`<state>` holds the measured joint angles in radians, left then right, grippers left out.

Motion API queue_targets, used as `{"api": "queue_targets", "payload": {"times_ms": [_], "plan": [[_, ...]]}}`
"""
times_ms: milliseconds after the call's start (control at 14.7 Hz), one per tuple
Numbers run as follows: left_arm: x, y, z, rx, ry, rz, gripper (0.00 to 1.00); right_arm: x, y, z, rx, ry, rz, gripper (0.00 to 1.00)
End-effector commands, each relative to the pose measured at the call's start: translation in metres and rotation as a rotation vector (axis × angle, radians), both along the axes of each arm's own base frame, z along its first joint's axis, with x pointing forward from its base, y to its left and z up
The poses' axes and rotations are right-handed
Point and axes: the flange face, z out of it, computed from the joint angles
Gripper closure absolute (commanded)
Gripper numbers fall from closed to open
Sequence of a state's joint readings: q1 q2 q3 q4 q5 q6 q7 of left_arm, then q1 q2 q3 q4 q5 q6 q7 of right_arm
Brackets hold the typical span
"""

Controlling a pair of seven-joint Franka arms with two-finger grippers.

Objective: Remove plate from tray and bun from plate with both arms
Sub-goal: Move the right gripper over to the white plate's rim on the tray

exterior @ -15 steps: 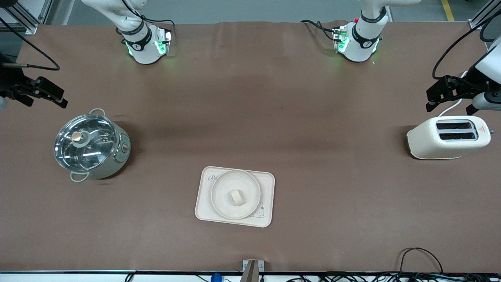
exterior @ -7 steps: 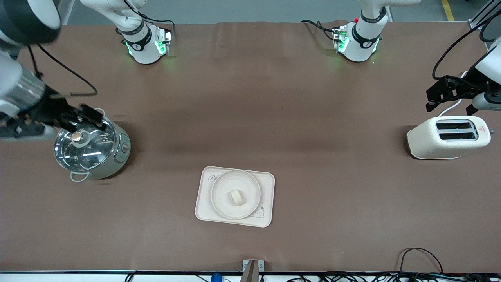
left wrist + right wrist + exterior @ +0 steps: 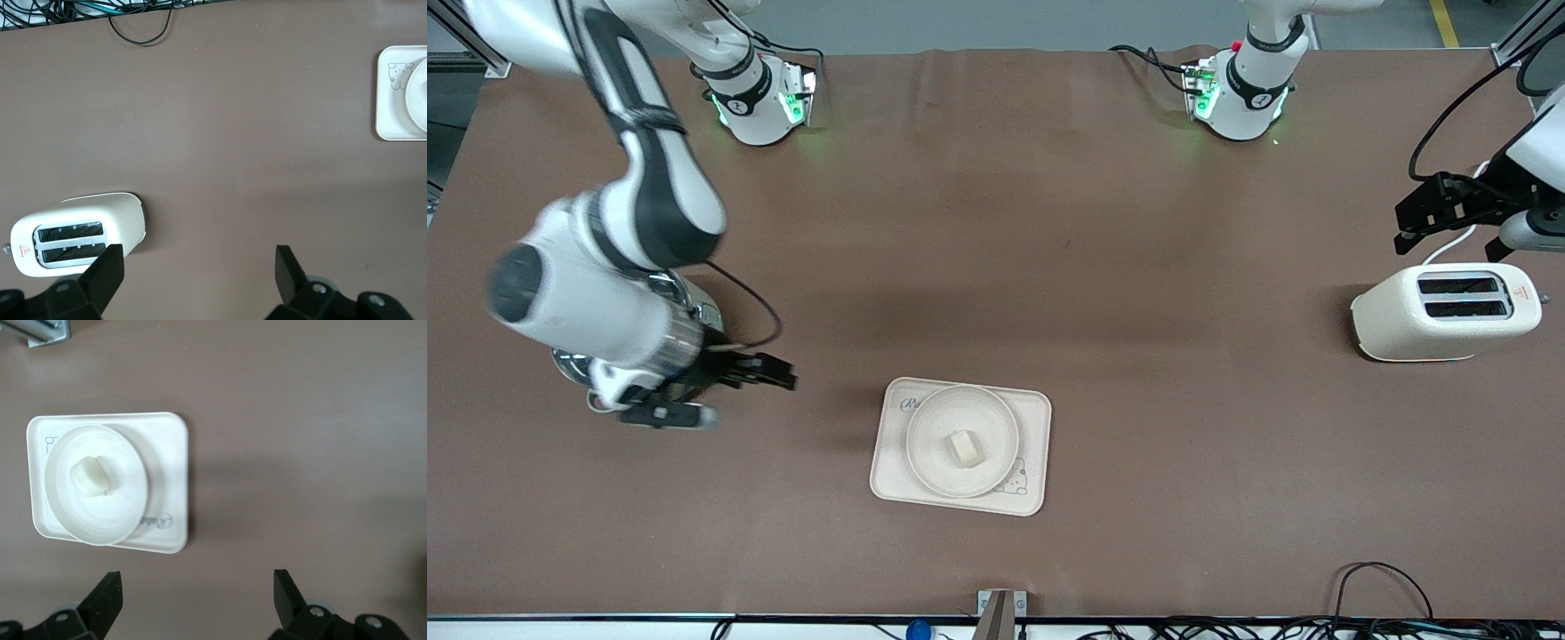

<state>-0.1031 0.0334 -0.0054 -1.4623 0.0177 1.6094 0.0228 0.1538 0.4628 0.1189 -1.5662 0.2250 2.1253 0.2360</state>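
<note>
The cream rectangular tray (image 3: 1033, 416) lies near the table's front edge. The round plate (image 3: 935, 425) sits on it, and the small pale bun (image 3: 964, 447) lies in the plate's middle. My right gripper (image 3: 786, 373) is open and empty, high over bare table between the pot and the tray. The right wrist view shows its gripper (image 3: 197, 588) apart from the tray (image 3: 172, 450), plate (image 3: 123, 510) and bun (image 3: 89, 476). My left gripper (image 3: 1405, 229) waits open and empty above the table beside the toaster. The left wrist view shows its gripper (image 3: 199, 261), the tray's end (image 3: 389, 115) and the plate's edge (image 3: 420, 100).
A steel pot (image 3: 569, 364) with a glass lid stands toward the right arm's end, mostly hidden by my right arm. A cream two-slot toaster (image 3: 1440, 311) stands toward the left arm's end, also in the left wrist view (image 3: 77, 233). Cables (image 3: 1383, 578) and a metal bracket (image 3: 996, 606) lie at the front edge.
My right arm has swung in from the table's end, passed over the pot and come down toward the tray. The left arm, tray, plate and bun have not moved.
</note>
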Motion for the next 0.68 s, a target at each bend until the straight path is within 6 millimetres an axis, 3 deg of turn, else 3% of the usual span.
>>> {"api": "queue_targets", "payload": {"times_ms": [0, 68, 205, 341, 614], "plan": [[0.001, 0.001, 0.004, 0.017, -0.003, -0.01, 0.0, 0.024, 0.033, -0.046, 0.01, -0.009, -0.003, 0.0], [0.001, 0.001, 0.004, 0.017, -0.003, -0.01, 0.0, 0.027, 0.048, -0.057, 0.016, -0.027, 0.006, 0.0], [0.001, 0.0, 0.004, 0.017, -0.003, -0.011, 0.0, 0.037, 0.058, -0.083, 0.026, -0.073, 0.002, 0.0], [0.001, 0.0, 0.004, 0.017, -0.003, -0.013, 0.0, 0.038, 0.089, -0.108, 0.026, -0.079, 0.033, 0.0], [0.001, 0.0, 0.004, 0.017, -0.002, -0.013, 0.0, 0.045, 0.116, -0.158, 0.035, -0.083, 0.038, 0.01]]}}
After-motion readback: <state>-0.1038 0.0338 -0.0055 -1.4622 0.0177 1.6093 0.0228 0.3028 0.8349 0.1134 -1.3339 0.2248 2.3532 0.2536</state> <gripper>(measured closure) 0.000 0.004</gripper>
